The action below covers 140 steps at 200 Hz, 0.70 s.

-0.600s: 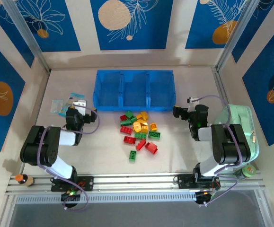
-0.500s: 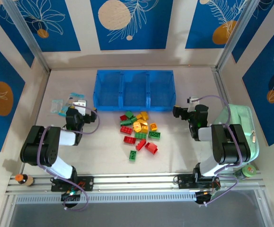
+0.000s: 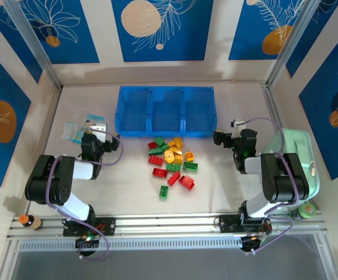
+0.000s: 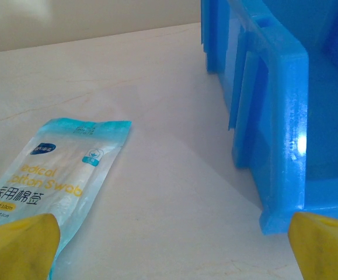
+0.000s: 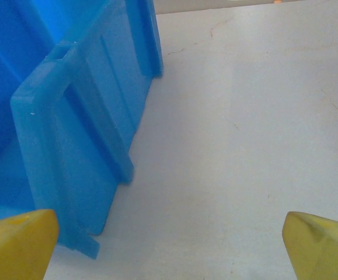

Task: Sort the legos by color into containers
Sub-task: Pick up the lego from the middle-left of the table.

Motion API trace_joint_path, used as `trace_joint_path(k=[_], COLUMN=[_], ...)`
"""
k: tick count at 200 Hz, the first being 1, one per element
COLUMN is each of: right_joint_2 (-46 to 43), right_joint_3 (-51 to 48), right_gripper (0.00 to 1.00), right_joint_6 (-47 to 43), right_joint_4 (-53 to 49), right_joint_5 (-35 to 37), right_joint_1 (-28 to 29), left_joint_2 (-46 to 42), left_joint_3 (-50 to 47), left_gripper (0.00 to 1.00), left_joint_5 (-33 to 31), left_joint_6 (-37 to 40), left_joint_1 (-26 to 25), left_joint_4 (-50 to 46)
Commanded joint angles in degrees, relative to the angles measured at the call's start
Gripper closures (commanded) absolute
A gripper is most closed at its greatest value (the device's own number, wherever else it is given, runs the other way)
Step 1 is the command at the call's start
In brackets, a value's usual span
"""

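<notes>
Left pincer (image 4: 170, 248) spread near packet (image 4: 58, 175) | right pincer (image 5: 169, 245) spread beside tray (image 5: 69, 146) | legos (image 3: 171, 160) heaped near tray

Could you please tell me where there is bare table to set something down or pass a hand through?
Bare table lies left of the tray, between its end wall and the packet; and right of the tray, up to the mint-green case. In front of the tray's middle the legos crowd together.

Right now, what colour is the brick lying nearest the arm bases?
Green. The brick shows best in the top external view.
</notes>
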Motion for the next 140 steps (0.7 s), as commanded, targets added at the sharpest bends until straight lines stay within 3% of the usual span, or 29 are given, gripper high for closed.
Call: trace_joint_path(k=[1,140], right_joint_2=[-1.02,-1.08], right_joint_3=[1.01,0.92], right_gripper=[0.01,0.01], right_joint_6=[0.13,0.11], right_joint_4=[0.20,0.30], right_joint_5=[-0.64,-0.55], right_joint_1=[0.10,0.18], left_joint_2=[-0.26,-0.13], left_joint_3=[0.28,0.70], left_gripper=[0.00,0.00], left_joint_5=[0.93,0.96], left_joint_6=[-0.26,-0.36], left_joint_1=[0.45,0.54], left_joint_4=[0.71,-0.03])
